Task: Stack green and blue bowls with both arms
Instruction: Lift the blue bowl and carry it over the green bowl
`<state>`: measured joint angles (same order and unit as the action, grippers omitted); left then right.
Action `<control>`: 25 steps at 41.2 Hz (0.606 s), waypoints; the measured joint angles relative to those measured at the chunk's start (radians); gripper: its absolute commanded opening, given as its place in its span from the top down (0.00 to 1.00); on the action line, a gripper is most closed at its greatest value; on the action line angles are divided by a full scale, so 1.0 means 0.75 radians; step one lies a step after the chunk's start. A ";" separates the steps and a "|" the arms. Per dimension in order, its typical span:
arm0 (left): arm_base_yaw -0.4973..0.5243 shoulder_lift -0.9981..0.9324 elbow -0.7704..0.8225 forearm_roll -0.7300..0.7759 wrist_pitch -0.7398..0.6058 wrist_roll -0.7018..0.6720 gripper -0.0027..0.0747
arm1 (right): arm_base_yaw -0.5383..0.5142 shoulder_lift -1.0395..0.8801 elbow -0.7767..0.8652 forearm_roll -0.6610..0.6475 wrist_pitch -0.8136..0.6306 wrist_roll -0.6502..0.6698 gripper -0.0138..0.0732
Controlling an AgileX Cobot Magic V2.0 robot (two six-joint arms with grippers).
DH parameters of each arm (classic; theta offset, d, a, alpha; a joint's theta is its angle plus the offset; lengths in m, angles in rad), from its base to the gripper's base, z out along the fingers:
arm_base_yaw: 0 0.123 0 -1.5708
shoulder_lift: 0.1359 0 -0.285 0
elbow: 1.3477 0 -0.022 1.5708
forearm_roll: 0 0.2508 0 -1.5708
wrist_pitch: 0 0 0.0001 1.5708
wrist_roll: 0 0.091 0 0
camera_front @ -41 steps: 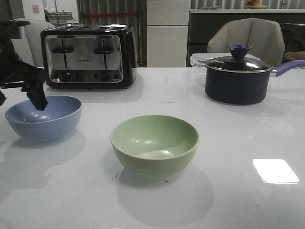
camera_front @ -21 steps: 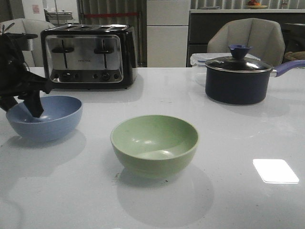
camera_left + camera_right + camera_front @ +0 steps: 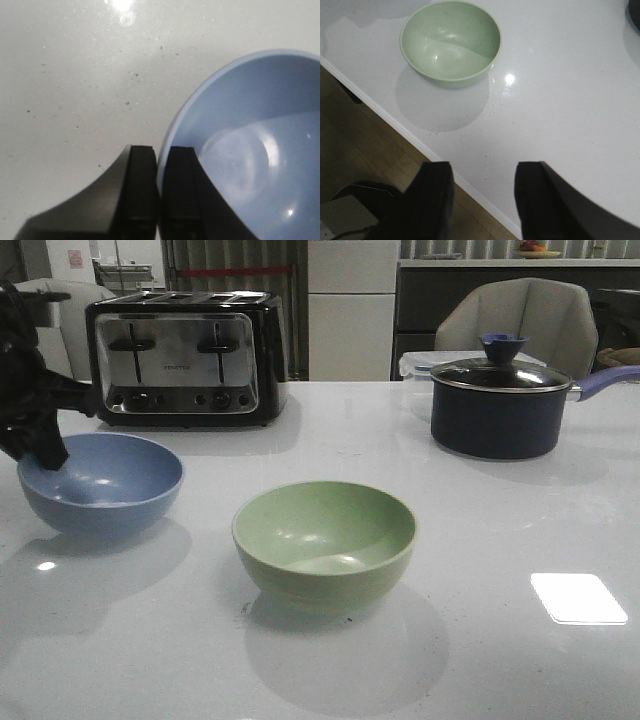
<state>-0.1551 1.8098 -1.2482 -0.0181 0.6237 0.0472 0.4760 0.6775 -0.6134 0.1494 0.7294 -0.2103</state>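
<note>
the left pincer (image 3: 159,195) is pinched nearly closed on the left rim of the blue bowl (image 3: 100,482), one finger outside the wall and one inside, with only the thin rim between them. in the front view the left arm (image 3: 30,390) stands at the far left of the table (image 3: 480,540), its dark tip dipping over that rim. the right pincer (image 3: 482,200) is spread wide and holds nothing; it hangs above the near edge of the table, with the green bowl (image 3: 450,42) well apart from its fingers. compared with half a second ago, the blue bowl has risen and shifted a little to the right, its rim now higher in the front view and tipped slightly, its shadow spread beneath it on the table; the left pincer has moved from inside the bowl toward its left edge. the green bowl (image 3: 324,540) has not moved and sits upright near the middle of the table, right of the blue one and well apart from it. both bowls are bare inside, showing only light reflections. a dark saucepan (image 3: 500,405) with a lid stands at the far right, and a toaster (image 3: 185,358) at the far left behind the blue bowl.
</note>
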 measured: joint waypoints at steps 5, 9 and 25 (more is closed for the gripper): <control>0.000 -0.118 0.000 -0.064 0.051 0.046 0.85 | 0.000 0.000 0.000 0.000 0.000 0.000 0.36; -0.014 -0.196 -0.006 -0.156 0.094 0.124 0.85 | 0.000 0.000 0.000 0.000 0.000 0.000 0.36; -0.268 -0.281 -0.134 -0.431 0.237 0.302 0.85 | 0.000 0.000 0.000 0.000 0.000 0.000 0.36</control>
<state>-0.3565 1.5992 -1.3485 -0.3416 0.8013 0.2735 0.4760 0.6775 -0.6134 0.1494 0.7294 -0.2103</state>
